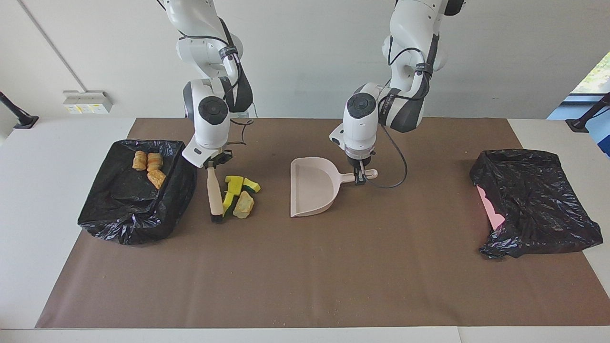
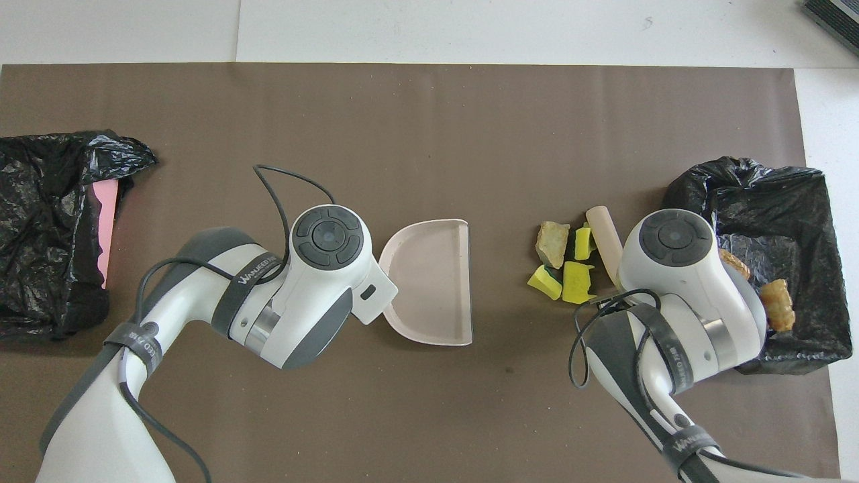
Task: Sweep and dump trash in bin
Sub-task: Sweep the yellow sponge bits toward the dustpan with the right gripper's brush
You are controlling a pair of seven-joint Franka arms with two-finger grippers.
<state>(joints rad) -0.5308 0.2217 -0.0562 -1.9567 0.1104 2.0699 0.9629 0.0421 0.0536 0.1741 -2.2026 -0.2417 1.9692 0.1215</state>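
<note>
Brown mat (image 1: 305,267) covers most of the desk. Black-lined bin (image 1: 136,190) sits at the right arm's end of the mat, pastry pieces (image 1: 148,167) already in it; a second crumpled black bag (image 1: 533,202) lies at the left arm's end. Pale dustpan (image 1: 312,186) rests mid-mat, open edge toward the trash. Left gripper (image 1: 360,177) is at its handle tip; can't tell if the fingers grip it. Right gripper (image 1: 213,162) is clamped on a brush (image 1: 214,193), bristles down on the mat, touching the trash (image 1: 240,195): sponge wedges and a beige chunk between bin and dustpan.
</note>
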